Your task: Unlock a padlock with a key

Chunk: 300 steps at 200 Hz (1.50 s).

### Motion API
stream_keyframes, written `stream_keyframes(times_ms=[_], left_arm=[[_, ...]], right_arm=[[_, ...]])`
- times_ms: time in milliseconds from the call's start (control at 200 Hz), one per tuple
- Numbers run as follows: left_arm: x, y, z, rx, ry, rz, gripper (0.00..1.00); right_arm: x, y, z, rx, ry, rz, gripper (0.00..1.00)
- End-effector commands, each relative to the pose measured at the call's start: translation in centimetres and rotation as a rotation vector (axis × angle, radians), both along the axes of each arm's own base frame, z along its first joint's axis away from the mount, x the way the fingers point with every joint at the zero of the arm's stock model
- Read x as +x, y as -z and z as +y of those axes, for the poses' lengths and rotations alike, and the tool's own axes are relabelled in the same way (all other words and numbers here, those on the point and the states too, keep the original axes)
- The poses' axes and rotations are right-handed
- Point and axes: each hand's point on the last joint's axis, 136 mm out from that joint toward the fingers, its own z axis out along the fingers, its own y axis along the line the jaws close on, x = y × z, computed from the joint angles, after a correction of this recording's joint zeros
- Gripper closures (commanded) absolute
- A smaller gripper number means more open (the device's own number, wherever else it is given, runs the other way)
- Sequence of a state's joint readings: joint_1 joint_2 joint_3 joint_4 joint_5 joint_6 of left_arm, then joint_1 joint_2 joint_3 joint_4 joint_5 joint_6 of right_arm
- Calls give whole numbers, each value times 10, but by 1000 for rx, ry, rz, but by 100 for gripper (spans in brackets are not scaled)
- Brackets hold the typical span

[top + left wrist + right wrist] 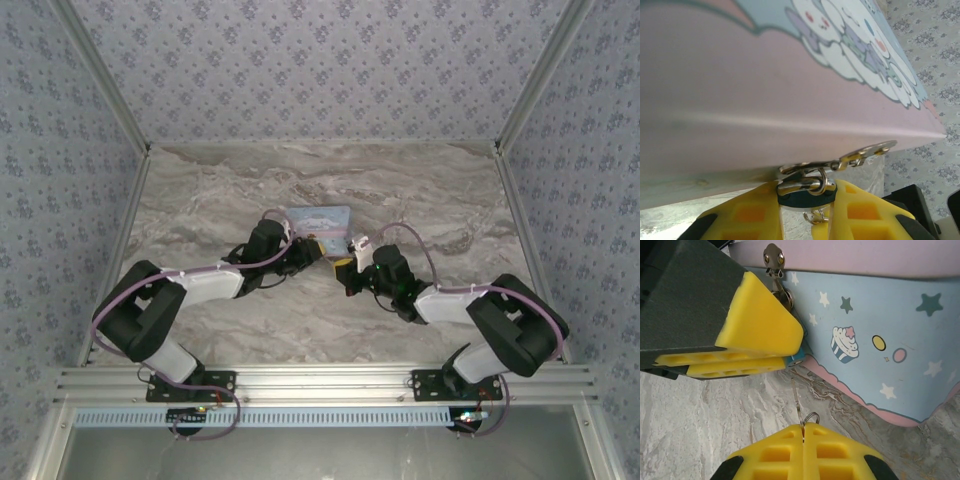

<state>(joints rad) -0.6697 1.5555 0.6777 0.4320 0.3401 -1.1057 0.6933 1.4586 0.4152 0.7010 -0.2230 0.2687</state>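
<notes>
From overhead, I have both arms reaching inward to meet at the near edge of the light-blue tin. The left gripper and right gripper sit almost nose to nose above the marble table. On the left wrist camera, the yellow fingers are clamped on either side of the padlock. It hangs just under the tin's lid edge, with its shackle hooked through the hasp. On the right wrist camera, my own pads are pressed flat together on the key, with its small ring just above them. The thin blade points up at the underside of the blue lock held in the other arm's pads. I cannot tell whether the tip has entered the keyway. My judgement is that insertion is the step in hand. I would hold the left clamp rigid so the lock cannot swing on the hasp, then line the blade up with the keyway and push straight along its length. I would twist only once it seats, because a blade this thin could bend or slip in the foam.
</notes>
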Motion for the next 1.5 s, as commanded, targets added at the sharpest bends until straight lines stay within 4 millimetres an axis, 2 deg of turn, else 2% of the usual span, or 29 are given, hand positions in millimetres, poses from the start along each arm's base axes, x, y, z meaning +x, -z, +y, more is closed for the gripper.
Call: stream_keyframes(times_ms=[0,1209,1494], left_arm=[[6,-35,-9,-87,-2,-82,83],[5,-35,-11,-100,-10,-62,83],[4,-32,-10,-99,-11,-54,83]], right_arm=[[6,-2,-2,1,18,-31,100],[16,-16,8,77,6,-79,100],[18,-21,3,93,22,-94,100]])
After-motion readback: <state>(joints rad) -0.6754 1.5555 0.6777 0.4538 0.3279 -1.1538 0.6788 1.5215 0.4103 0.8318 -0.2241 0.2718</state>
